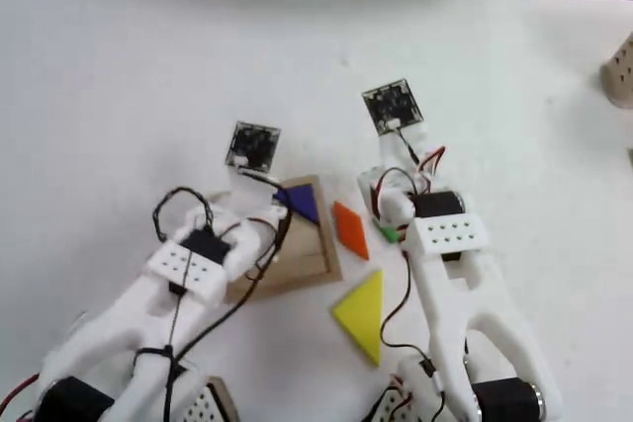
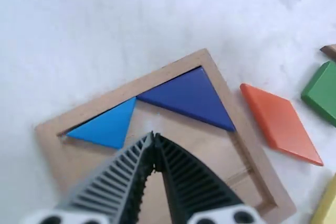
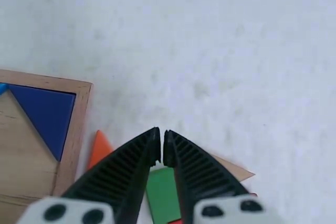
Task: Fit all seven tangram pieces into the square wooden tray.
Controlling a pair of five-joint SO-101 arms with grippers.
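Note:
The square wooden tray [image 2: 247, 158] holds a dark blue triangle [image 2: 189, 97] and a light blue triangle [image 2: 107, 126] along one side. My left gripper [image 2: 154, 141] hangs shut and empty over the tray's bare middle. In the high view the left arm [image 1: 198, 256] covers the left part of the tray [image 1: 321, 269]. An orange parallelogram [image 1: 350, 228] and a yellow triangle [image 1: 363, 315] lie on the table between the arms. My right gripper [image 3: 161, 139] is shut and holds nothing, just above a green piece [image 3: 163, 191]. A tan wooden piece [image 3: 234, 171] lies beside the green one.
The white table stretches wide beyond both arms toward its far edge. A cardboard object [image 1: 621, 71] stands at the right edge. The orange parallelogram [image 3: 98, 148] lies close to the tray's rim [image 3: 79, 124]. Loose cables hang from both arms.

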